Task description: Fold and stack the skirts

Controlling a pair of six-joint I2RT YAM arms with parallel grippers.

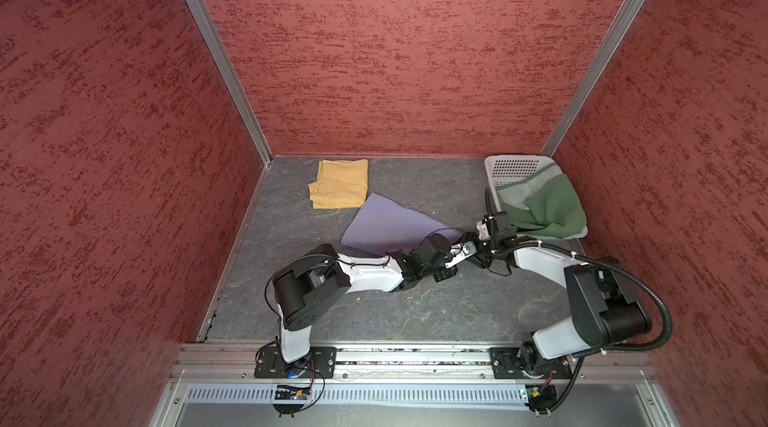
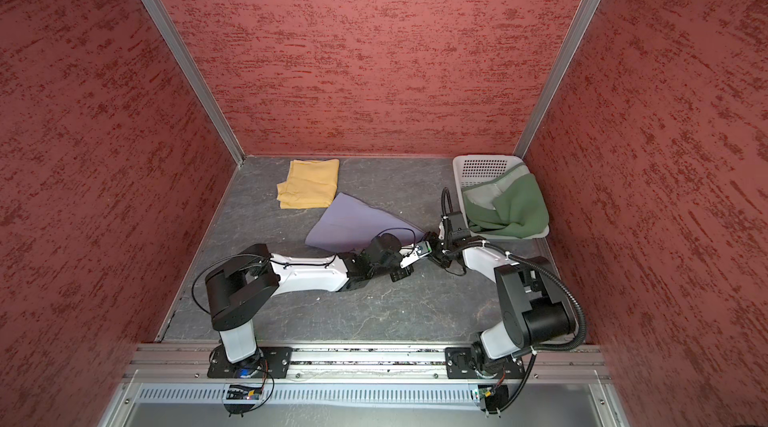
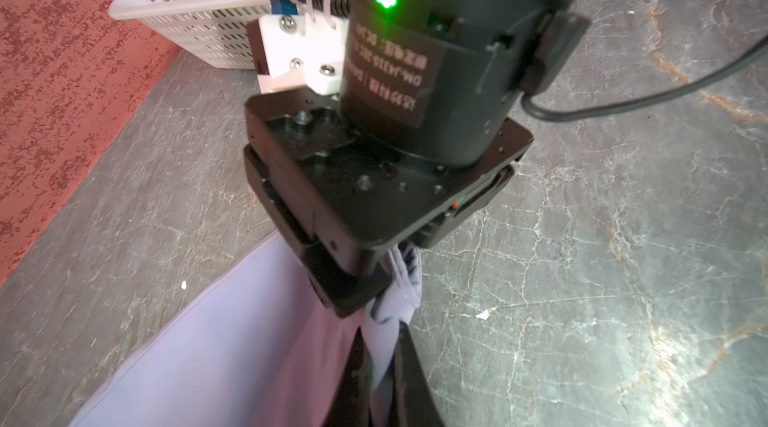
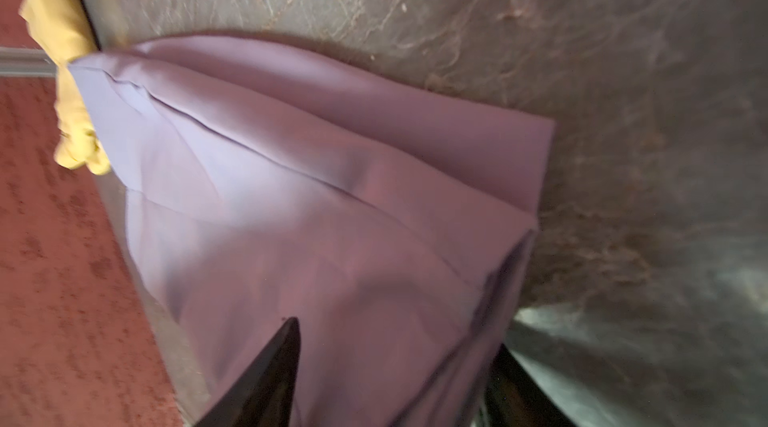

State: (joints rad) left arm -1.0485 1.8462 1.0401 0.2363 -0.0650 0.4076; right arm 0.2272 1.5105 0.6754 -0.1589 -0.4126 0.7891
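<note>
- Clamped shut in the left claw (image 3: 384,344): a bunched corner of the lavender skirt (image 1: 386,225), probably to hold that corner up and taut for a fold.
- Spread apart just beside that pinch: the right claw (image 4: 399,333), with lavender cloth lying between its fingers and no grip visible. Likely lining up for a second hold on the same edge, so that two points can carry the cloth over evenly.
- Both claws crowded together at the skirt's near right corner, close to the basket (image 1: 515,165). From there, cloth fanned out flat across the table (image 1: 415,304) toward the far left, widening away from the claws.
- At the far tip, touching the yellow skirt (image 1: 340,184). Whether it overlaps or only meets the edge, cannot tell from above.
- Folded into a neat rectangle and parked near the far left corner: the yellow one, presumably the base of the stack, well apart from both claws.
- Draped in the basket at the far right, spilling over the near rim: the green skirt (image 1: 548,209), unfolded and apparently waiting its turn, just beyond the right arm.
- By this layout, roughly a third done: one folded, one in hand, one untouched.
- Worth watching: a drag on the lavender tip could disturb the yellow fold.
</note>
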